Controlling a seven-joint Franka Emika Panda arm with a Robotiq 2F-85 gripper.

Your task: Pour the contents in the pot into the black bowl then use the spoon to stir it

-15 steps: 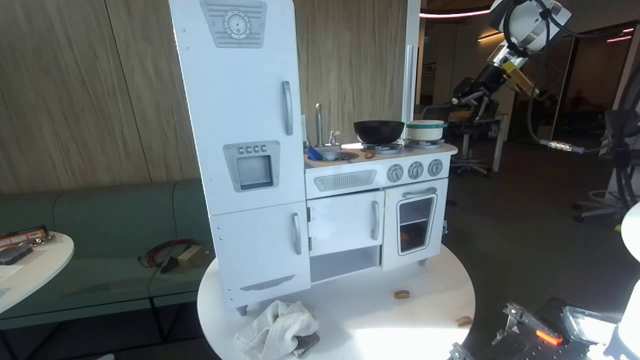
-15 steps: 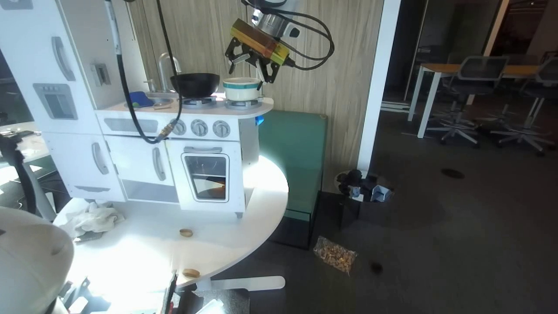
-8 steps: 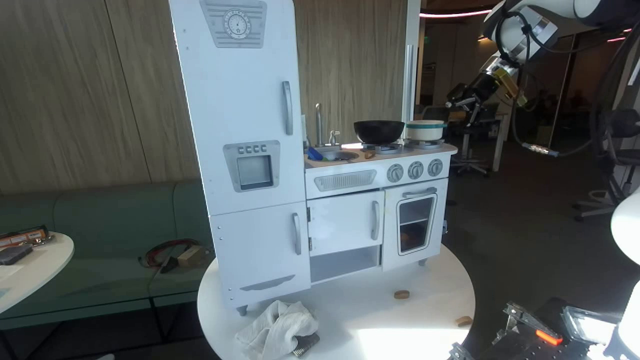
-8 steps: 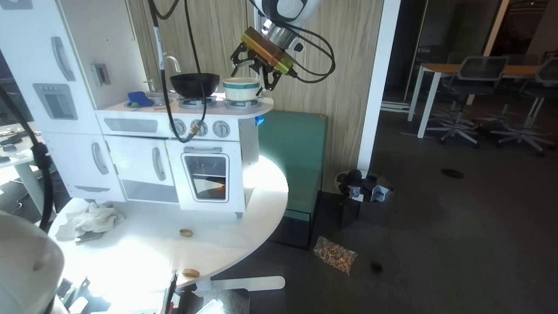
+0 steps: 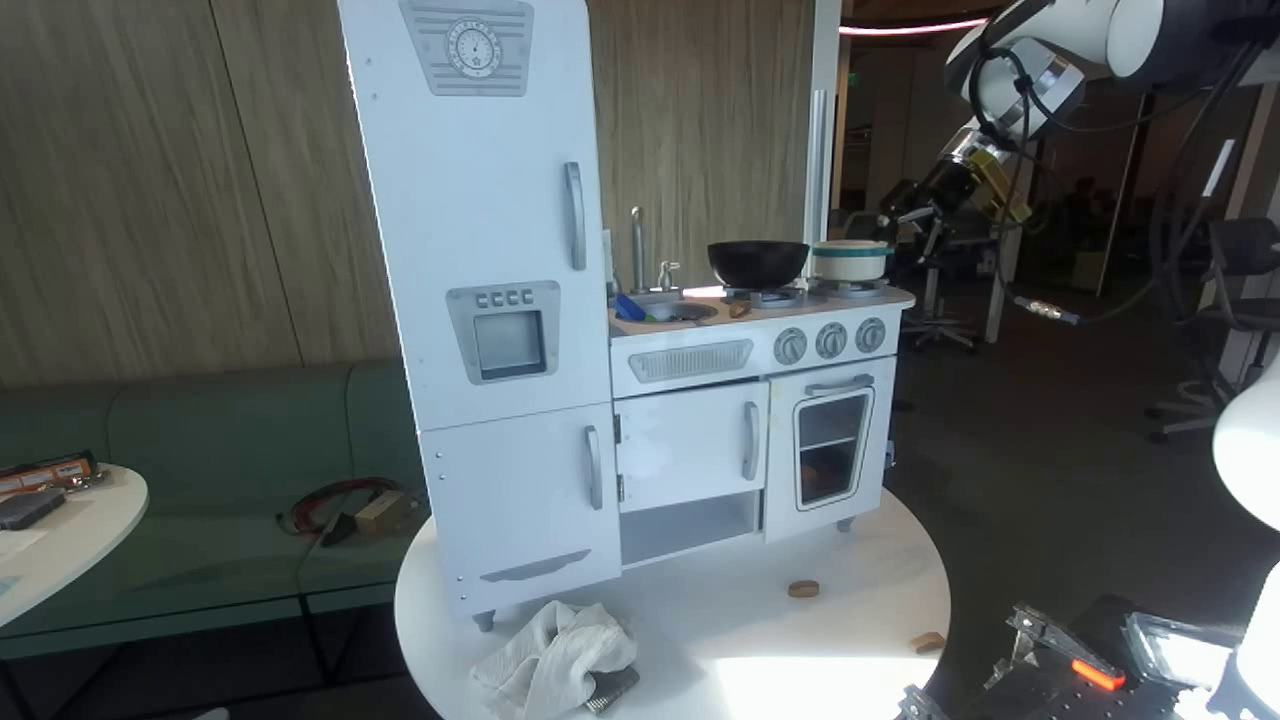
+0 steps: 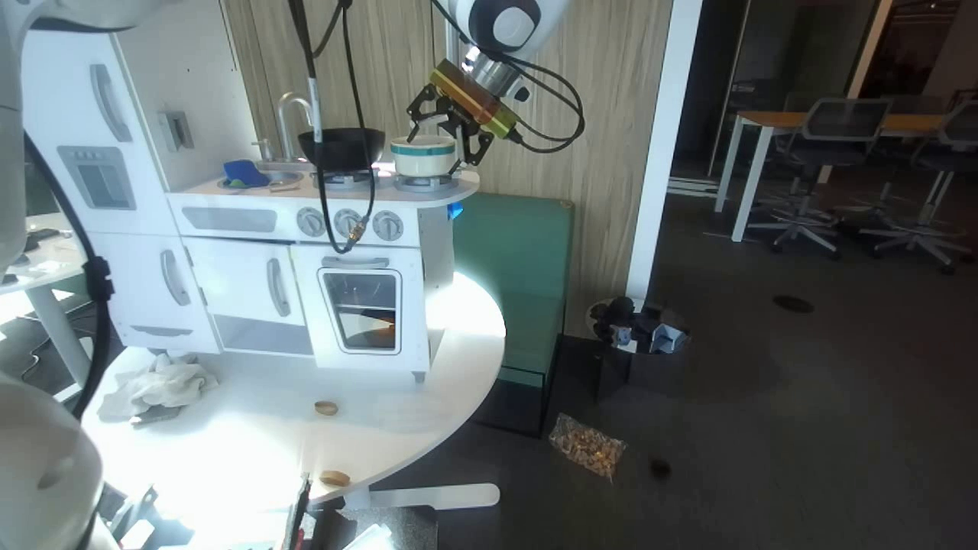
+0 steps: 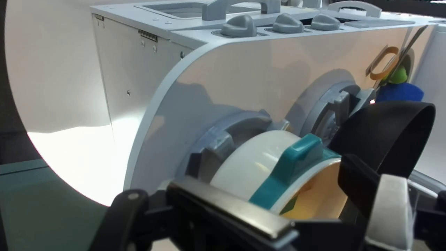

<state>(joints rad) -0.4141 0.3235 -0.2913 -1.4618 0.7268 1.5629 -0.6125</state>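
While the pincer hangs spread apart, the pot stands just beside it.

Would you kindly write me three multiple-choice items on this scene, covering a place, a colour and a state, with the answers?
1. Where is the pot?
A) In the sink
B) On a burner next to the black bowl
C) On the round table

2. What colour is the band round the pot?
A) Red
B) Yellow
C) Teal

3. What state is the gripper in?
A) Open
B) Shut, with its tips touching
C) Shut on the black bowl

Answers:
1: B, as both exterior views show the pot standing there.
2: C, as the teal strip shows in all three views.
3: A, as the wrist view shows its fingers well apart.
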